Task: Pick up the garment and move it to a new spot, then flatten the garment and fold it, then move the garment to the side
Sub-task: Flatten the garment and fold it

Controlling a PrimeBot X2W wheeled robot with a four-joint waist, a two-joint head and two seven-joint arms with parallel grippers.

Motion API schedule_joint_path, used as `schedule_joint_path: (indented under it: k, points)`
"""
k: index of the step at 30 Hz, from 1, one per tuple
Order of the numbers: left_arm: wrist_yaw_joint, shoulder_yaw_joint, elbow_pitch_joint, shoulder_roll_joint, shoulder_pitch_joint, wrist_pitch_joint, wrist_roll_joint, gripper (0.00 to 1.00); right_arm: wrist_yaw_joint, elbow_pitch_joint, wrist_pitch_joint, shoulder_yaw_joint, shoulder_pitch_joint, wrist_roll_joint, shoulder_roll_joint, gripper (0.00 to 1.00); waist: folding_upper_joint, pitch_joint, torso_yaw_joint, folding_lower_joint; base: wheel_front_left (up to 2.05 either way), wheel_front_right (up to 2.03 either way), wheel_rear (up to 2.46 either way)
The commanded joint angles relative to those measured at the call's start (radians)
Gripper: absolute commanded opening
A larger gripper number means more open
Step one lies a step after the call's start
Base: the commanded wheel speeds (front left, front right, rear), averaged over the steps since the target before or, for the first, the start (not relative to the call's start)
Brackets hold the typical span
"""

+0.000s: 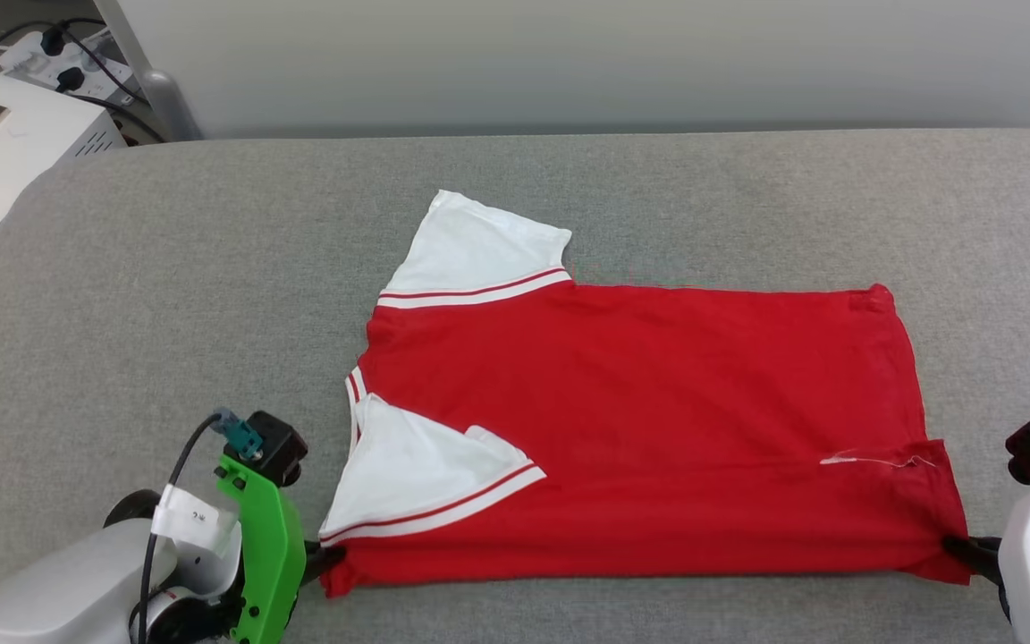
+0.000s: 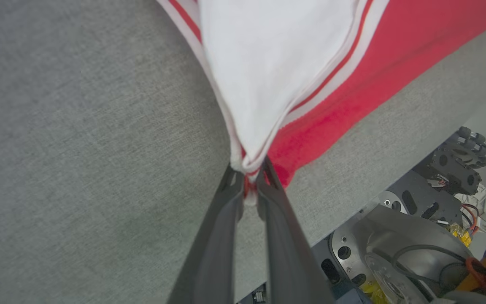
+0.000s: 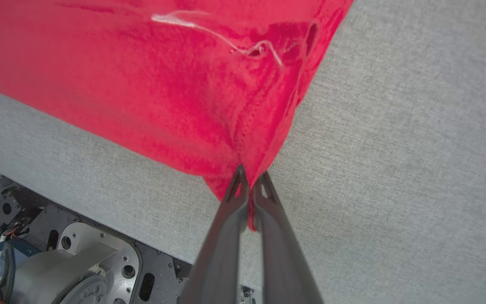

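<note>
The left pincer (image 2: 249,175) is clamped on the near shoulder corner of the red jersey shirt with white, red-striped short sleeves (image 1: 658,420). The right pincer (image 3: 251,179) is clamped on its near hem corner. Between and beyond them the shirt lies spread on the grey cloth-covered tabletop (image 1: 166,268), near sleeve tucked inward, far sleeve sticking out. Flattening looks done and folding seems to be just starting. Moving it aside remains.
</note>
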Motion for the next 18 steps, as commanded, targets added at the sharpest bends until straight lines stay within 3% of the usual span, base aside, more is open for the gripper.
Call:
schedule_joint_path:
  k: [1, 12, 13, 14, 18]
  points:
    - [0.008, -0.001, 0.000, 0.011, 0.021, -0.009, -0.001, 0.00, -0.001, -0.004, 0.003, -0.015, 0.019, -0.001, -0.003, 0.00, 0.0058, 0.009, -0.003, 0.0000, 0.00, 0.00, 0.00]
    - [0.014, -0.002, 0.086, -0.039, 0.039, -0.019, 0.016, 0.00, -0.001, 0.110, 0.023, -0.027, 0.020, -0.051, 0.092, 0.00, 0.0058, 0.047, -0.005, 0.0000, 0.00, 0.00, 0.00]
    - [0.014, -0.001, 0.094, -0.041, 0.037, -0.026, 0.020, 0.44, -0.001, 0.117, 0.010, -0.030, 0.016, -0.052, 0.102, 0.33, 0.0058, 0.046, -0.005, 0.0000, 0.00, 0.00, 0.00]
    - [0.017, 0.004, 0.098, -0.042, 0.034, -0.041, 0.026, 1.00, -0.001, 0.120, -0.004, -0.035, 0.011, -0.052, 0.111, 1.00, 0.0058, 0.043, -0.005, 0.0000, 0.00, 0.00, 0.00]
    - [0.021, 0.017, 0.096, -0.024, 0.027, -0.071, 0.037, 1.00, -0.001, 0.117, -0.049, -0.048, -0.001, -0.060, 0.117, 1.00, 0.0058, 0.021, -0.008, 0.0000, 0.00, 0.00, 0.00]
